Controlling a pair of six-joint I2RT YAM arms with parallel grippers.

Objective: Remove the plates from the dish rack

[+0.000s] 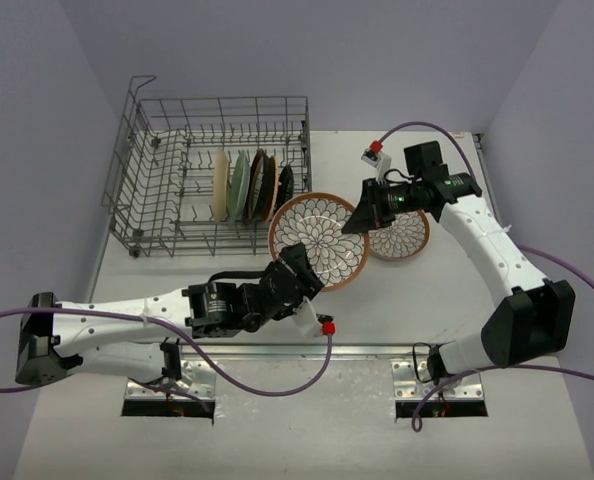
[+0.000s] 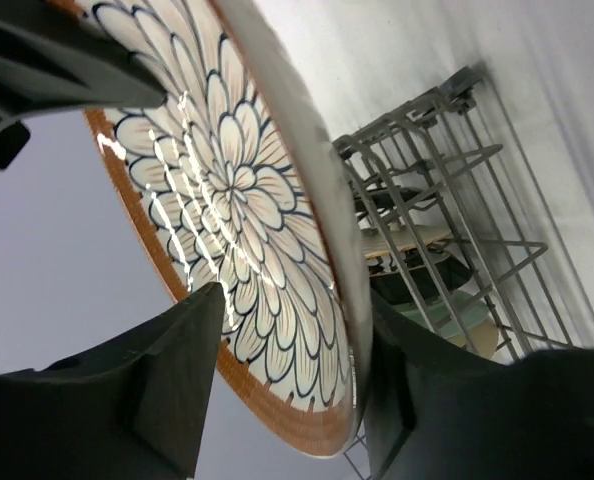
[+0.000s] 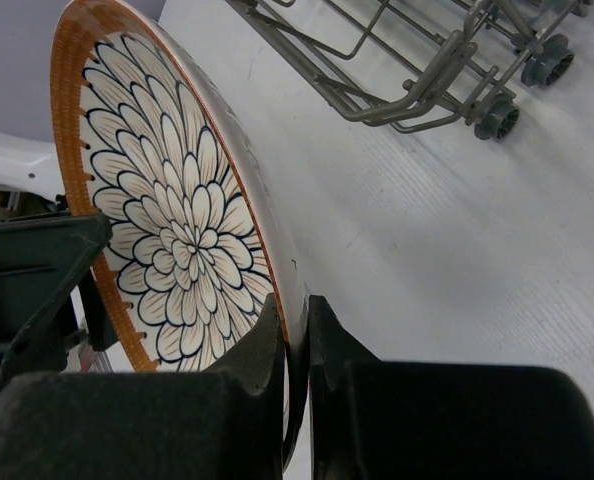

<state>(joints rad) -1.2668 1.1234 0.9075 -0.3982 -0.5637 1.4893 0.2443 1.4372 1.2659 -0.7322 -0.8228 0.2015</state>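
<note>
A large brown-rimmed plate with a white petal pattern (image 1: 322, 235) hangs tilted above the table between both grippers. My right gripper (image 1: 362, 215) is shut on its right rim; in the right wrist view the fingers (image 3: 295, 325) pinch the plate (image 3: 177, 230). My left gripper (image 1: 302, 265) is open and straddles the lower left rim; in the left wrist view (image 2: 295, 300) a gap shows between one finger and the plate's face (image 2: 237, 190). The grey wire dish rack (image 1: 177, 170) holds cream (image 1: 219, 185), pale green (image 1: 239, 185), brown, orange-brown (image 1: 270, 188) and small black (image 1: 285, 185) plates upright.
A smaller petal-patterned plate (image 1: 402, 238) lies flat on the table under my right arm. The rack's near right corner stands close to the held plate. The rack also shows in the left wrist view (image 2: 447, 180) and the right wrist view (image 3: 397, 80). Purple cables trail at the near edge.
</note>
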